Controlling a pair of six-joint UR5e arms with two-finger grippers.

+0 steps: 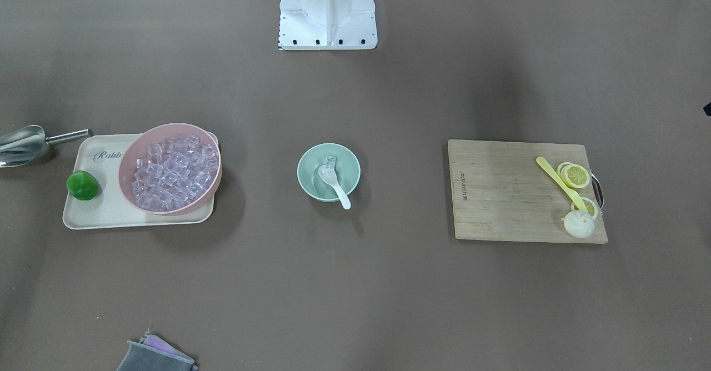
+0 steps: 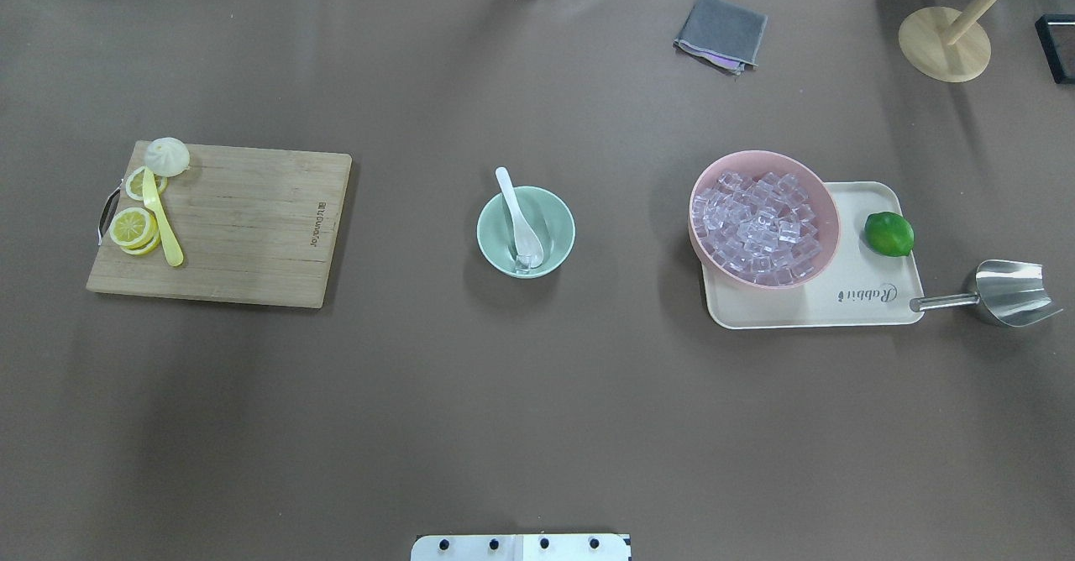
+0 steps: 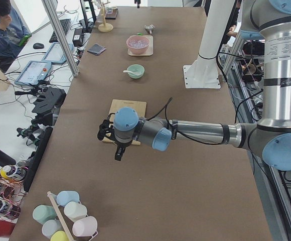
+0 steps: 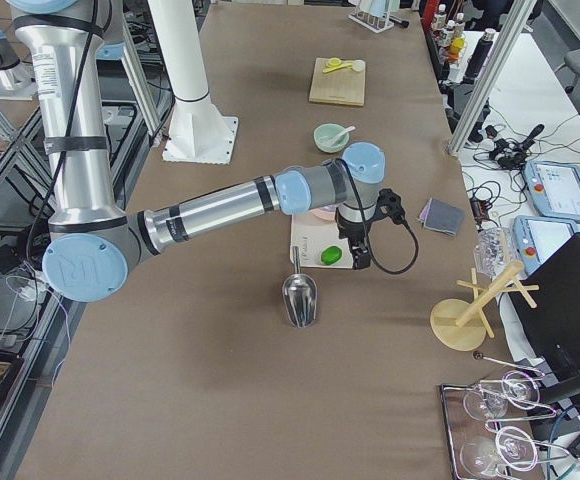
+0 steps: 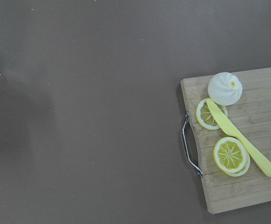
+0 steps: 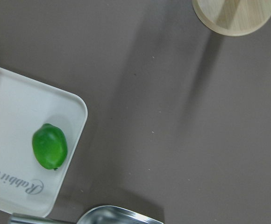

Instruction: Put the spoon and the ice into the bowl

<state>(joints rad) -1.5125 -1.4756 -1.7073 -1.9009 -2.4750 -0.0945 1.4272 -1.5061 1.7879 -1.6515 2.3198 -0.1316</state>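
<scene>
One green bowl (image 1: 309,178) stands mid-worktop (image 1: 355,282). It holds one white spoon (image 1: 332,181), scoop inside and handle over the rim, and one ice cube (image 1: 331,162) touching the scoop. One pink bowl (image 1: 126,157) heaped with cubes sits on one tray (image 1: 111,212) beside one lime (image 1: 83,185). One metal scoop (image 1: 22,144) lies just off the tray. One board (image 1: 500,193) carries three lemon slices (image 1: 575,175), one yellow knife (image 1: 558,182) and one bun (image 1: 579,224). For the left arm (image 3: 200,133) and the right arm (image 4: 210,210), I cannot tell whether the jaws are apart or together.

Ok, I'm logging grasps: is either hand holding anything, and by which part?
Nothing that shows: the spoon and ice lie in the bowl, with the left hand and right hand away from it, seemingly empty.
</scene>
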